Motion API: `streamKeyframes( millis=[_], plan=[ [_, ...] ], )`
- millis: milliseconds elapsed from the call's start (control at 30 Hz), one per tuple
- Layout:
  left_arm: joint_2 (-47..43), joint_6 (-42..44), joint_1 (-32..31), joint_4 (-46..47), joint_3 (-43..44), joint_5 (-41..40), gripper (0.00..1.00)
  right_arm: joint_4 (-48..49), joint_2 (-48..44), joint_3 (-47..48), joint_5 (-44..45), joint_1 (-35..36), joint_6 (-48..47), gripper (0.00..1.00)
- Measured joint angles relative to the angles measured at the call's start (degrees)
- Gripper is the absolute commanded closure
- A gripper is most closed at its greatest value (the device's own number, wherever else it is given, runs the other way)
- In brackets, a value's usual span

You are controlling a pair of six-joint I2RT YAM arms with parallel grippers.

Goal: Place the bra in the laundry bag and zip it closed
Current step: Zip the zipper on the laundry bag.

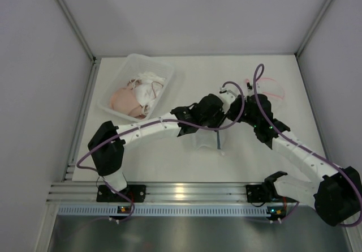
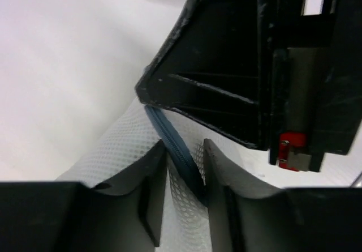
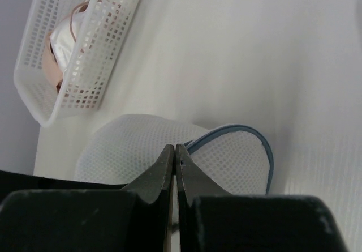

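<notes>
The left claw (image 2: 184, 146) stands part-spread, its two dark fingers (image 2: 141, 189) set either side of the blue zip band (image 2: 172, 136). They are close to it but not visibly clamped, which reads as lining up to catch the zip rather than holding it. The band runs along the rim of the white mesh laundry bag (image 3: 141, 144), a domed pouch hanging from the right claw above the white table (image 1: 169, 164). The right claw (image 3: 175, 150) is pressed together, its tips shut on the end of the blue zip band. Whether a fold of mesh is also nipped between them cannot be told, but the likely purpose is to hold the bag so it does not drag when the zip is drawn. Well apart, at the far left, the peach-coloured bra (image 1: 124, 100) lies among pale garments in the white perforated plastic basket (image 3: 107, 42). Whether another sits inside the bag, the mesh does not show.
</notes>
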Motion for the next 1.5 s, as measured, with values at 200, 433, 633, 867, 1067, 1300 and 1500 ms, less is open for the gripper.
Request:
streamKeyframes(
  millis=[200,433,633,867,1067,1300,1500],
  plan=[
    [0.26,0.11,-0.26,-1.07,0.0,-4.74,1.0,-1.18,-0.42,0.0,0.92,0.0,0.17,1.0],
    [-4.79,2.36,-0.26,3.82,-6.05,-6.49,1.0,-2.67,-2.34,0.02,2.4,0.02,0.24,1.0],
    [-17.57,3.54,-0.24,14.6,-19.02,-7.65,1.0,-2.99,-4.07,0.02,5.33,0.02,0.17,1.0],
    [-24.44,2.19,-0.07,23.26,-28.92,-8.39,0.99,-4.0,-4.76,-0.02,6.51,0.0,0.26,1.0],
    [-24.46,1.14,-0.02,24.98,-32.04,-6.01,0.38,-5.03,-5.18,-0.33,6.84,-0.09,-0.61,1.0],
    [-20.0,3.28,0.13,21.42,-26.27,-4.87,0.14,-4.81,-5.7,-0.52,6.67,-0.02,-3.74,1.0],
    [-14.1,6.86,0.2,20.26,-16.63,-5.2,0.02,-4.33,-6.93,-1.95,7.06,1.42,-3.74,1.0]
  ],
)
